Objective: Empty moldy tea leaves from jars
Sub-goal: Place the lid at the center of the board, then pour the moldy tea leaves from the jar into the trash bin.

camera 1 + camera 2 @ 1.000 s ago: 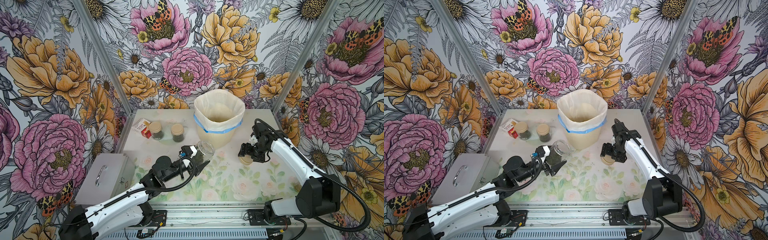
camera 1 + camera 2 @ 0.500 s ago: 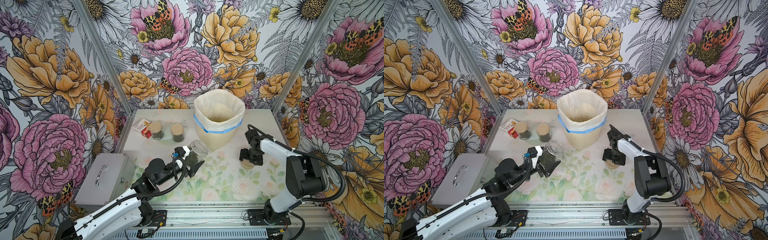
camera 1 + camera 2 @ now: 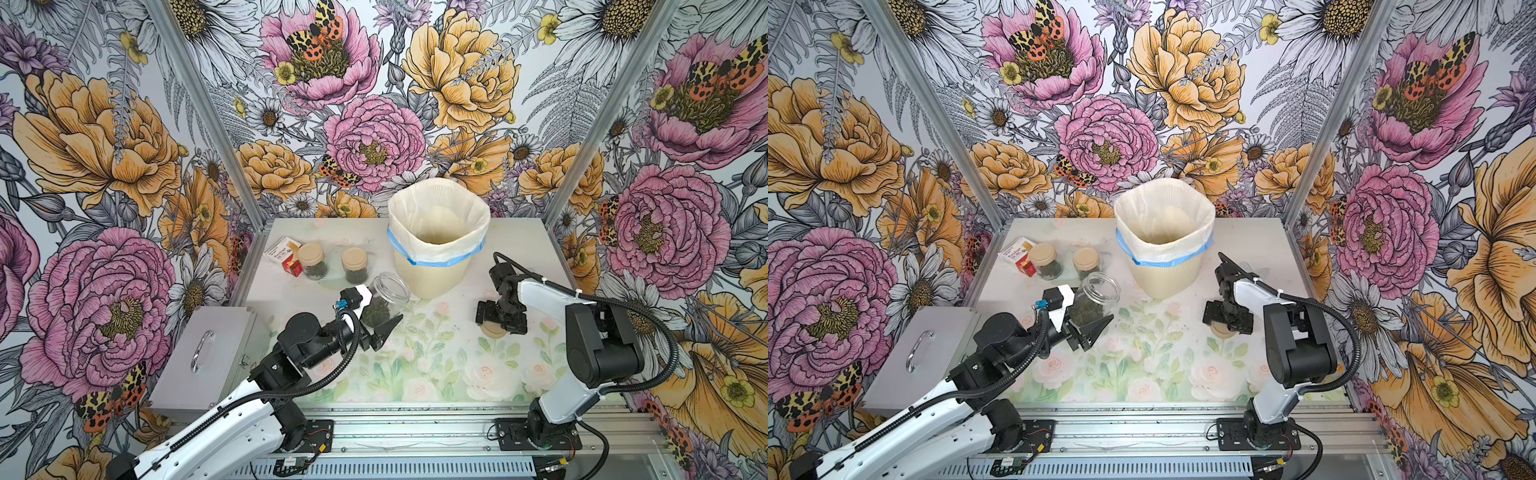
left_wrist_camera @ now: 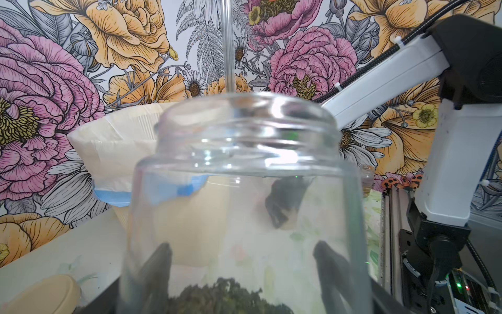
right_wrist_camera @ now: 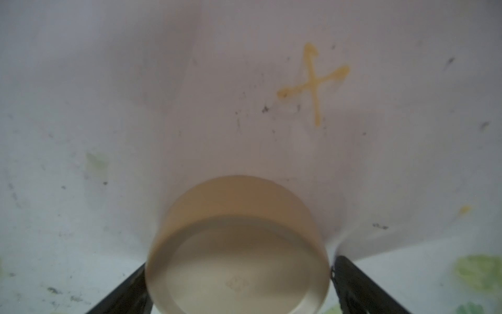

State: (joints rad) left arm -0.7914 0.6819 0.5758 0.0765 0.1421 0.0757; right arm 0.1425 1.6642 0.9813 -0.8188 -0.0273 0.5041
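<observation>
Left claw (image 3: 376,311) clenched on lidless jar (image 3: 390,291), tilted beside bin (image 3: 432,274); two lidded jars (image 3: 313,262), carton (image 3: 281,252) behind. Right claw (image 3: 500,321) released, straddling lid (image 5: 236,244) on worktop (image 3: 436,370).

Bright, even light on the overviews, with soft wrist views.
Both top views were evenly lit from above and crisp, with only faint soft shadows on the table (image 3: 436,374). In the left wrist view the glass jar (image 4: 244,190) sat too close and blurred, white glints on its rim. The right wrist view was dimmer, greyish and soft, the lid (image 5: 236,244) smeared at its edges.
</observation>
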